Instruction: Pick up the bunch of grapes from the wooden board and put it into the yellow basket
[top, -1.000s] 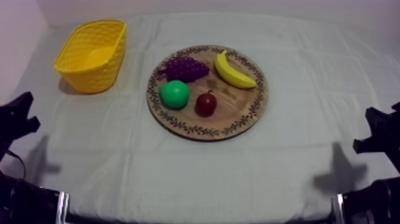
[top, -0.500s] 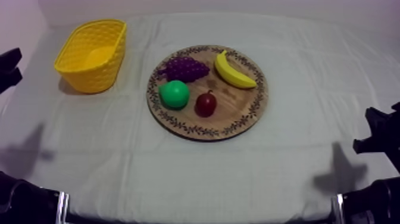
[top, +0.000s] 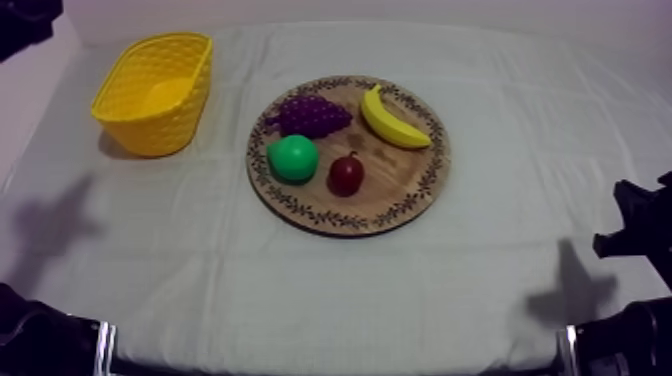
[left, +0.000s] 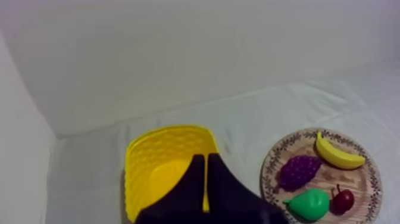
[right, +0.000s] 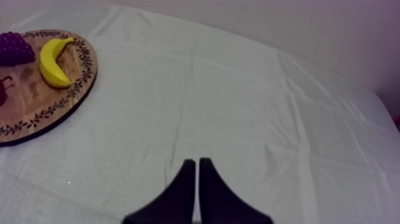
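The bunch of grapes (top: 310, 115), on the wooden board (top: 400, 175) toward the yellow basket (top: 150, 135), looks light, knobbly and stiff, best pinched across its middle; left gripper (left: 205, 179) and right gripper (right: 196, 173) are closed, empty.

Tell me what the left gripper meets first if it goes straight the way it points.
What the left gripper, fingers shut together, meets first, I cannot tell.

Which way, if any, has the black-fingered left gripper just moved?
Yes: left gripper climbed the top view's left edge, from below the yellow woven basket to above it.
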